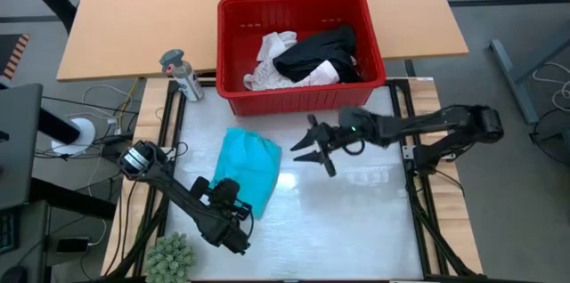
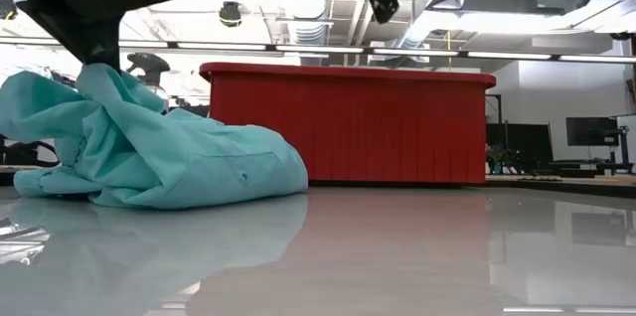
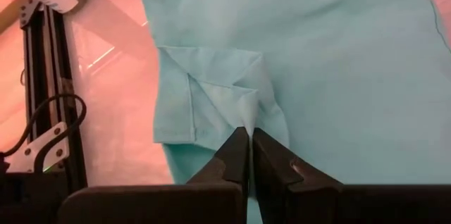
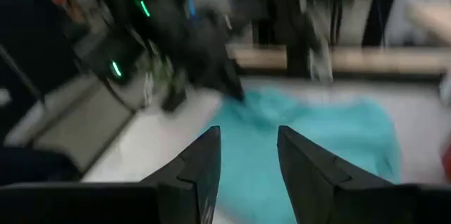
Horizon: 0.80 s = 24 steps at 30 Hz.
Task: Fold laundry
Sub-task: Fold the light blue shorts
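Note:
A teal garment [image 1: 251, 163] lies crumpled on the white table's left half, shown as teal garment [image 2: 169, 152] in the low view. My left gripper [image 1: 233, 198] is at its near edge, shut on the cloth. My right gripper [image 1: 307, 145] hangs open above the table just right of the garment, pointing toward it, with nothing between its fingers [image 4: 204, 160]. White and black garments [image 1: 307, 59] lie in the red basket [image 1: 370, 29] at the table's far edge. My left gripper [image 3: 249, 139] pinches a folded bit of the teal garment's near edge [image 3: 246, 115] between its two shut fingers, slanting down from the near left. In the low view the held part [image 2: 99, 76] rises to the fingers. The garment's other part lies slack on the table.
A grey spray bottle [image 1: 183, 74] stands at the far left beside the basket. A small green fuzzy plant [image 1: 169, 254] sits at the near left corner. Black frame rails [image 1: 419, 203] run along both table sides. The table's right half [image 1: 356, 221] is bare.

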### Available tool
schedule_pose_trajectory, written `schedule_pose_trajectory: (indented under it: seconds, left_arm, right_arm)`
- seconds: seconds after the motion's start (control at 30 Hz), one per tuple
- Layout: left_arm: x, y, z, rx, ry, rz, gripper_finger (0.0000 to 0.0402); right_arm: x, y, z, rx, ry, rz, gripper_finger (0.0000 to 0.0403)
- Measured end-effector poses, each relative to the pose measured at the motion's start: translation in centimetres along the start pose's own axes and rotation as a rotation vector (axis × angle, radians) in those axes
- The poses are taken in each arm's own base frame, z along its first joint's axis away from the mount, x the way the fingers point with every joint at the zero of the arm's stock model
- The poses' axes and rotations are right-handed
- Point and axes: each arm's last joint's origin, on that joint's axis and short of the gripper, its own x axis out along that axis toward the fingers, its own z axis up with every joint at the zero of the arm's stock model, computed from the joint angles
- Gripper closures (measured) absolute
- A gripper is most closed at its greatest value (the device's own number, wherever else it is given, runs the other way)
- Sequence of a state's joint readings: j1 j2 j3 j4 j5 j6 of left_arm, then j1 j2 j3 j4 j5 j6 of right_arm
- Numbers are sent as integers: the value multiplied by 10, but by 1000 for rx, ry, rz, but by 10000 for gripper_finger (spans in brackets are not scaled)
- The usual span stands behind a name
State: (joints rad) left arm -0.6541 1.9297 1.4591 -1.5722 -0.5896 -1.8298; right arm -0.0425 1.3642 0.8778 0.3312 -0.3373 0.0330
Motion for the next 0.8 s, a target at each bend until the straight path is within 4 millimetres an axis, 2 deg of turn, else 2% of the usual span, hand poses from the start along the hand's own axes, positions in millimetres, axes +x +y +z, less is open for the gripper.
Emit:
schedule_pose_trajectory:
  seconds: [0.13,0.33,0.53,0.8]
  left_arm:
    - [-2,1,-4,-3,-19,-11,401]
    - [-2,1,-4,0,-27,-15,401]
    - [-3,1,-5,7,-27,-17,401]
    - [-6,2,-9,20,-19,-21,401]
  right_arm:
    - [20,5,-21,-18,-120,-32,242]
    - [77,-11,-60,-31,-84,-95,266]
    - [123,-39,-64,-32,-103,-75,279]
    - [161,-73,-89,51,-53,-16,281]
